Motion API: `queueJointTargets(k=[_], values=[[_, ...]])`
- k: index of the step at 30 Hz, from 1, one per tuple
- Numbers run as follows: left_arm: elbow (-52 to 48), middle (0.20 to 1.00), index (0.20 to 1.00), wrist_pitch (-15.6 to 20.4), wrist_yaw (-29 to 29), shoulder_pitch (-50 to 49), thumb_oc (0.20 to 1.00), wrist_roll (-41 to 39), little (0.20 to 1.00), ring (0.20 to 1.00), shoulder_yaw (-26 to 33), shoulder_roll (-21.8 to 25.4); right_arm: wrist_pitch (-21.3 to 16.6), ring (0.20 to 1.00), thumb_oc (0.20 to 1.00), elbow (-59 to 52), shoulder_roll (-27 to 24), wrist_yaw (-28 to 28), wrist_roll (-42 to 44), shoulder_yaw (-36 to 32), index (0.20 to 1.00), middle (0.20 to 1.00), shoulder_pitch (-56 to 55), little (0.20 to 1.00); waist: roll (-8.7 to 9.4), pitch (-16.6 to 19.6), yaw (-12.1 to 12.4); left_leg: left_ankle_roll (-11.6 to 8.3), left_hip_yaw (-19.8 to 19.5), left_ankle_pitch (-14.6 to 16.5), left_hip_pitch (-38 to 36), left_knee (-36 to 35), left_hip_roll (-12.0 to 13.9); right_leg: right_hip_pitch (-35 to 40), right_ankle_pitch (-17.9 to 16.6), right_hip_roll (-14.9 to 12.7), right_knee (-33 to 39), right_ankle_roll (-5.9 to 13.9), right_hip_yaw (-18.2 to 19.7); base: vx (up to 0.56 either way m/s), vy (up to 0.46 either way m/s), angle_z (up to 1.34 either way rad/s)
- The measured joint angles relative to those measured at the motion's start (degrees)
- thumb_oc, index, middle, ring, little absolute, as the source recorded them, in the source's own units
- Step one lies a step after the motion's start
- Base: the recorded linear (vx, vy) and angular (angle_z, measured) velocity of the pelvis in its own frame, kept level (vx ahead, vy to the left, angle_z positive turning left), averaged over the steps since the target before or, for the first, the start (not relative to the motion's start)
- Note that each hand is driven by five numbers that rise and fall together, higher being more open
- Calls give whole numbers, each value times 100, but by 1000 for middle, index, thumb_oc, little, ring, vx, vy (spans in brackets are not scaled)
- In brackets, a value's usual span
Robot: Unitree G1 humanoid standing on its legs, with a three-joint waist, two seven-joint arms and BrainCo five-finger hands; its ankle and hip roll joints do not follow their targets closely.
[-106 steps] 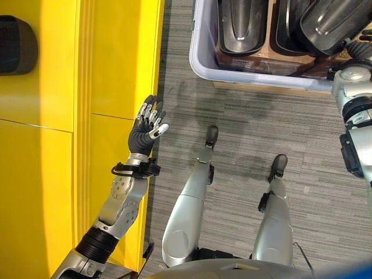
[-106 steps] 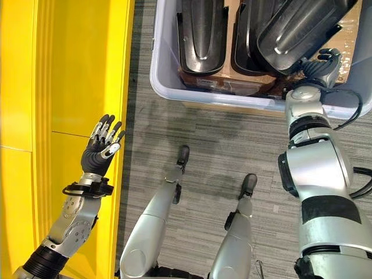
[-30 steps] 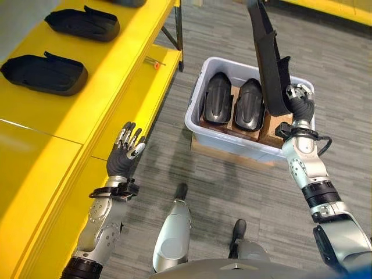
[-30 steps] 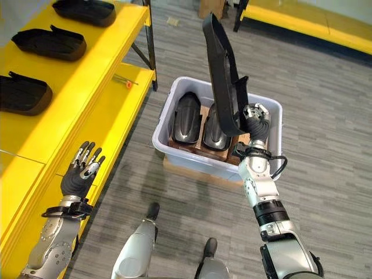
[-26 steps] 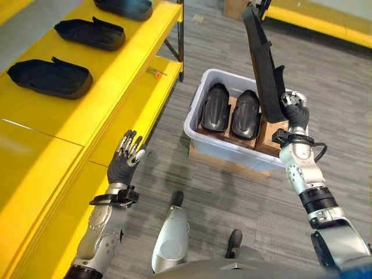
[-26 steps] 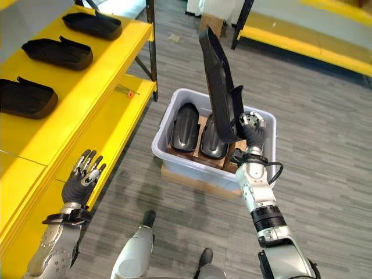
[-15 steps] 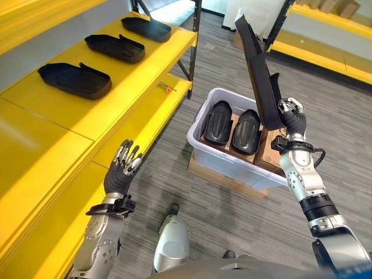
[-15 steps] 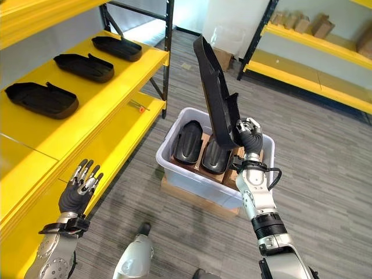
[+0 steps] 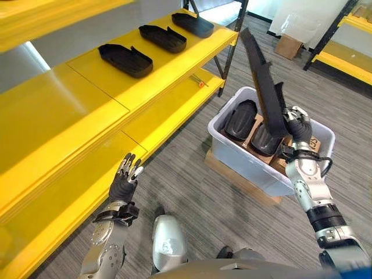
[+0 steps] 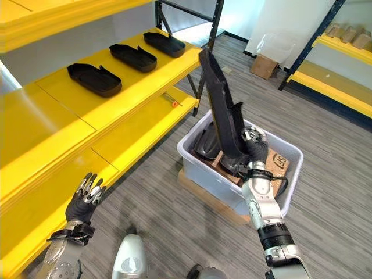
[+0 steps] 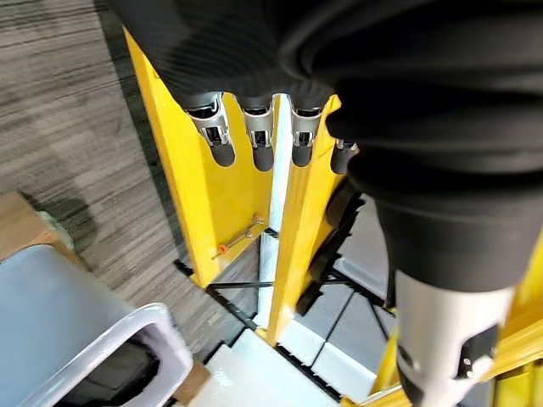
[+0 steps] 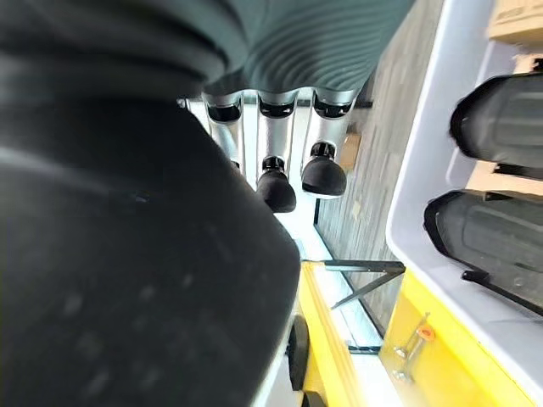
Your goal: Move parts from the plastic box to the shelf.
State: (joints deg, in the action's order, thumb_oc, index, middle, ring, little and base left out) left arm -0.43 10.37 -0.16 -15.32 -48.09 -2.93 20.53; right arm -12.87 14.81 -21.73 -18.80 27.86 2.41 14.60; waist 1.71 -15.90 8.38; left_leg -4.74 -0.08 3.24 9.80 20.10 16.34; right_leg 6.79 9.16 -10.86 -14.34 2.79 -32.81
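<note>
My right hand (image 9: 297,124) is shut on the lower end of a long black moulded part (image 9: 261,87), which stands tilted upright above the grey plastic box (image 9: 235,152). In the right wrist view its fingers (image 12: 276,188) curl over that black part (image 12: 127,254). Two more black parts (image 9: 240,119) lie side by side in the box. On the yellow shelf (image 9: 70,99) three black parts (image 9: 129,60) sit in a row toward the far end. My left hand (image 9: 124,181) is open, fingers straight, low beside the lower shelf board (image 10: 133,133).
The box rests on a flat cardboard carton (image 9: 231,176) on grey floor. A dark shelf post (image 9: 232,40) stands at the rack's far end, and a small orange-tipped item (image 9: 199,82) lies on the lower board. Behind are a cardboard box (image 9: 289,45) and another yellow rack (image 9: 349,58).
My right hand has lifted the black part out of the box and holds it upright. The view has swung up toward the shelf. My left hand stays open.
</note>
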Motion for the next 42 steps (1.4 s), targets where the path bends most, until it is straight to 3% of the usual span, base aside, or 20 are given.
queueJointTargets(k=[1, 2, 5, 11, 15, 22, 25, 28, 37, 42], values=[[-1, 1000, 1000, 1, 1, 99, 1000, 0, 1000, 1000, -24, -1, -3, 200, 200, -102, 17, -18, 0, -176, 200, 200, -111, 200, -44, 22, -89, -132, 95, 54, -56, -291, -25, 55, -53, -27, 42, 108, -134, 119, 177, 68], [-6, 1000, 1000, 1, 5, 176, 1000, -2, 1000, 1000, 43, 24, 2, 200, 200, -133, 125, -47, 7, -237, 200, 200, -183, 200, 93, 16, -91, -290, 129, -44, -78, -397, -200, 55, -70, -194, 62, 109, -122, 102, 187, 54], [-30, 1000, 1000, 5, 12, 243, 1000, -2, 1000, 1000, 120, 221, -1, 200, 200, -316, 160, 18, -6, -183, 200, 200, -274, 200, 200, 100, 4, -20, 146, 253, 205, 96, -569, 114, -243, -476, 204, 57, -99, 102, 159, 25], [-98, 1000, 1000, 121, 21, 77, 1000, 6, 1000, 1000, 355, 297, 2, 200, 200, -306, 341, 27, -28, -185, 200, 200, -340, 200, 322, 377, 167, 244, 210, 502, 584, 498, -929, 125, -351, -684, 475, -31, -31, 88, 105, 25], [-110, 1000, 1000, 148, 52, 34, 1000, 35, 1000, 1000, 367, 287, 2, 200, 200, -254, 455, -31, -105, -189, 200, 200, -343, 200, 485, 616, 256, 333, 99, 532, 843, 650, -1146, 115, -473, -753, 644, 56, -112, 67, 68, 25], [-120, 1000, 1000, 156, 68, 37, 1000, 46, 1000, 1000, 362, 260, 5, 200, 200, -138, 546, -64, -225, -115, 200, 200, -302, 200, 635, 683, 568, 341, -78, 523, 1108, 735, -1275, 105, -546, -724, 795, 160, -110, 44, 47, 19], [-130, 1000, 1000, 172, 144, 53, 1000, 48, 1000, 1000, 374, 268, 11, 200, 200, 37, 769, -134, -224, 0, 200, 200, -273, 200, 921, 704, 687, 325, -97, 524, 1372, 723, -1357, 3, -556, -731, 924, 270, -251, 50, 43, 24], [-154, 1000, 1000, 171, 239, 67, 1000, 48, 1000, 1000, 453, 269, 65, 200, 200, 89, 815, -152, -236, 110, 200, 200, -253, 200, 1043, 702, 702, 422, -205, 428, 1528, 732, -1455, -29, -618, -772, 940, 298, -388, 35, 12, 27], [-348, 1000, 1000, 243, 303, -46, 1000, 50, 1000, 1000, 677, 301, 220, 200, 200, 716, 828, -122, -399, 354, 200, 200, 146, 200, 1043, 403, 1112, 389, -445, 365, 1671, 606, -1622, -31, -675, -757, 960, 336, -546, 19, 7, 17], [-417, 1000, 1000, 284, 309, -17, 1000, 49, 1000, 1000, 851, 298, 293, 200, 200, 839, 829, -49, -447, 516, 200, 200, 253, 200, 1111, 170, 1173, 368, -525, 304, 1724, 600, -1644, -31, -677, -727, 974, 338, -589, 1, -1, 10]])
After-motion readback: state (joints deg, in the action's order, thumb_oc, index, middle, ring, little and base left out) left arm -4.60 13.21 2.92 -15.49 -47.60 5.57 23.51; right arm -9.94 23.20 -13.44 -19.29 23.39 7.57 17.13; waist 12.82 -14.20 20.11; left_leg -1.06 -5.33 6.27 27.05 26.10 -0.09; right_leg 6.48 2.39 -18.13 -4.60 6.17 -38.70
